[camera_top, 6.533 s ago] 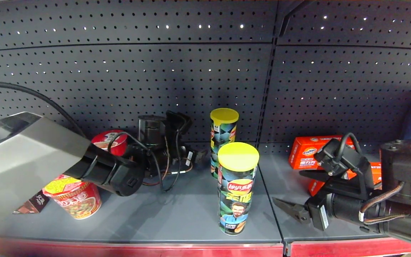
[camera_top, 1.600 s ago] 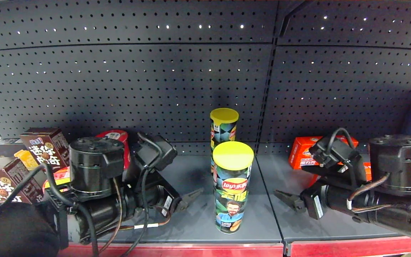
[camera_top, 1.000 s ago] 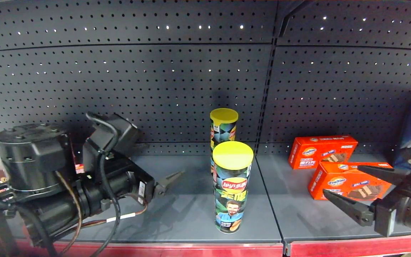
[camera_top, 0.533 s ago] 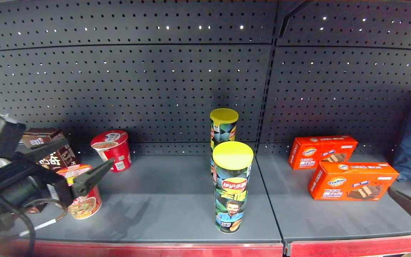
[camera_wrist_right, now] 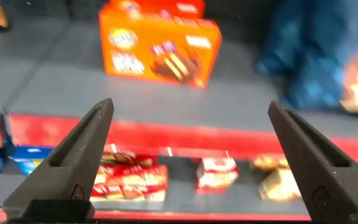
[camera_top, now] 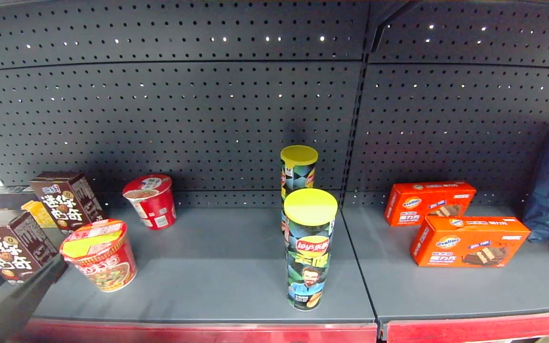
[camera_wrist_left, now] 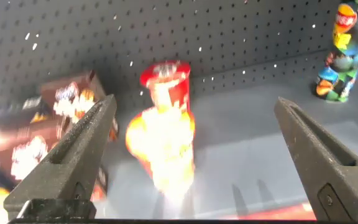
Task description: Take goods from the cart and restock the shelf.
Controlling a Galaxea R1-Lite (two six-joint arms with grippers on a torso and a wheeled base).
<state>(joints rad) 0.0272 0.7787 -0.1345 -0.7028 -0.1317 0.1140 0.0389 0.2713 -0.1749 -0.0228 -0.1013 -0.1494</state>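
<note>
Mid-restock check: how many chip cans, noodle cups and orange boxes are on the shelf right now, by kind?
chip cans: 2
noodle cups: 2
orange boxes: 2
Total: 6

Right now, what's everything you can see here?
chip cans: two, yellow lids, mid-shelf, one behind the other
noodle cups: two, red, left of the cans
brown boxes: at least two, dark brown, shelf's left end
orange boxes: two, orange, right of the cans
bag: one, dark blue, shelf's right end
shelf: one, dark grey with a red front edge
pegboard: one, dark grey, behind the shelf
packs: several, red and white, on a level below the shelf; blurred
left gripper: one, black, open, in front of the noodle cups
right gripper: one, black, open, in front of the front orange box
</note>
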